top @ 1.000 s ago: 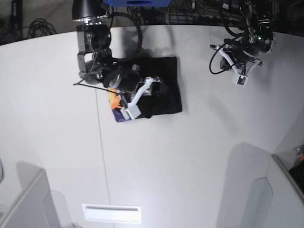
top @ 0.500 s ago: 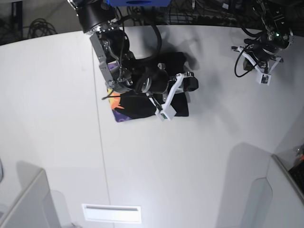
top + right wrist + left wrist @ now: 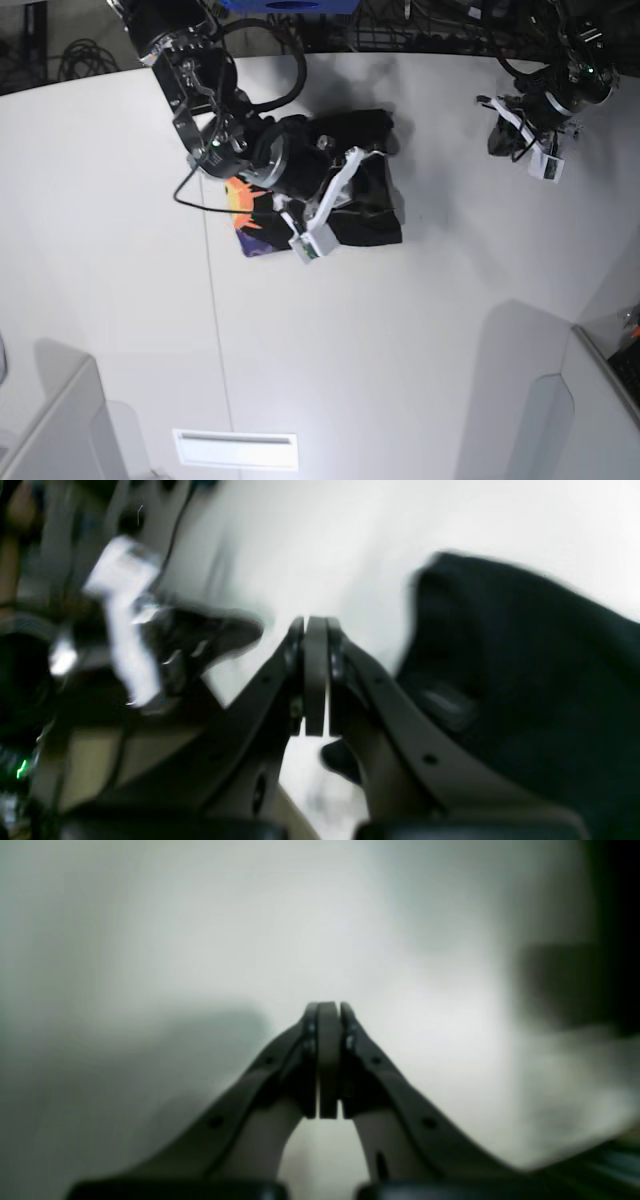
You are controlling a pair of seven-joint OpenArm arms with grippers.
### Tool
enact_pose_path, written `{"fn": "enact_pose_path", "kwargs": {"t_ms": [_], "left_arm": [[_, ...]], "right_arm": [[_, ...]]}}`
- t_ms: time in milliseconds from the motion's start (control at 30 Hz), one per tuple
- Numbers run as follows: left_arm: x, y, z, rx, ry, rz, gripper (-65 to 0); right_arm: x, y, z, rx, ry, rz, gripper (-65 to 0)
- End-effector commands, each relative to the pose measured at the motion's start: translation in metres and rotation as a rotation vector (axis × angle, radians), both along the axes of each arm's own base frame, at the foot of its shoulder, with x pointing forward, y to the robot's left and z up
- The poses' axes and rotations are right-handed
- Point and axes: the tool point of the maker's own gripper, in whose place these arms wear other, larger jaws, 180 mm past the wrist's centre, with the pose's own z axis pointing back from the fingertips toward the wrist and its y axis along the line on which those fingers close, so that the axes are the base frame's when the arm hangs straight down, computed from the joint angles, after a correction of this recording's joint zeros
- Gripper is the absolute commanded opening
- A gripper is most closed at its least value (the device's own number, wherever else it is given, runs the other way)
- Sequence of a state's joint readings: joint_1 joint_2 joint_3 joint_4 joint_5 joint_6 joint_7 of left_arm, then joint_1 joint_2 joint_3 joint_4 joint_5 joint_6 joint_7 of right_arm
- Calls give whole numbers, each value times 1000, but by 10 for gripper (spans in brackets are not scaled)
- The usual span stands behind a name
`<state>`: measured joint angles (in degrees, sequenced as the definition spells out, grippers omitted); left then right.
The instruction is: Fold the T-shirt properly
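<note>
The T-shirt [image 3: 365,205] lies folded on the white table [image 3: 420,330], mostly black, with a purple and orange print [image 3: 245,215] showing at its left edge. My right gripper [image 3: 383,132] hangs over the shirt. In the right wrist view this gripper [image 3: 316,625] is shut, pads together with nothing between them, and the black T-shirt [image 3: 525,670] lies to its right. My left gripper [image 3: 498,138] is far off at the upper right. Seen from the left wrist, it [image 3: 327,1007] is shut and empty over bare table.
A seam [image 3: 215,330] runs down the table on the left. Grey partitions stand at the front left [image 3: 60,430] and front right [image 3: 560,420]. A white label [image 3: 235,450] lies near the front edge. Cables and a rack sit behind the table.
My right gripper has shut, with no cloth in it. The right arm has swung back leftwards over the shirt. The left arm has drawn away to the upper right.
</note>
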<state>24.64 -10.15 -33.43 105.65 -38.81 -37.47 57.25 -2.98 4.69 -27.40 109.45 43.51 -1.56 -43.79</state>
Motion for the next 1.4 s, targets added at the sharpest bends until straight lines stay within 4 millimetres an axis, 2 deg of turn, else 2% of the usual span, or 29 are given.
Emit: {"fn": "enact_pose_path", "kwargs": {"t_ms": [0,33,100,167,233,267,333,400,467,633,833,1033,1133,1200,1233,1367], "left_arm": [[6,-3,14,-37,-53,-9,-650],[7,-10,18,-95,-71,-5,-647],[12,-19,28,-187,-106,16,-429],[15,-27,34,-242,-126,17,-242],[22,-46,38,-298,-139,-24,-104],[26,-58,39,-327,-142,-51,-61],[30,-78,38,-372,-138,-96,-25],[36,-99,35,-423,-134,-121,-26],[42,-109,29,-463,-122,-111,-26],[54,-122,8,-540,-18,-8,-26],[64,-143,-11,-582,72,-4,-26],[67,-158,-30,-602,178,36,-28],[66,-167,-38,-603,220,23,-35],[65,-174,-44,-603,250,14,-97],[63,-177,-48,-603,269,12,-150],[61,-177,-57,-602,307,36,-418]], "right_arm": [[7,-8,9,38,-29,-48,-650],[10,-20,3,36,-26,-95,-650],[12,-38,-5,27,-17,-156,-650],[14,-51,-10,7,-15,-179,-650],[14,-61,-16,-17,-12,-192,-650],[14,-65,-17,-24,-12,-198,-650],[13,-69,-20,-33,-8,-203,-650],[11,-72,-23,-45,-5,-200,-650],[10,-74,-25,-51,-1,-199,-650],[7,-78,-28,-63,3,-200,-650],[11,-96,-19,-21,-44,-306,-650],[15,-126,-25,-38,-41,-404,-650],[16,-133,-26,-45,-40,-424,-650],[16,-134,-26,-47,-41,-423,-650],[16,-134,-26,-47,-41,-423,-650],[16,-134,-26,-46,-42,-424,-650]]}}
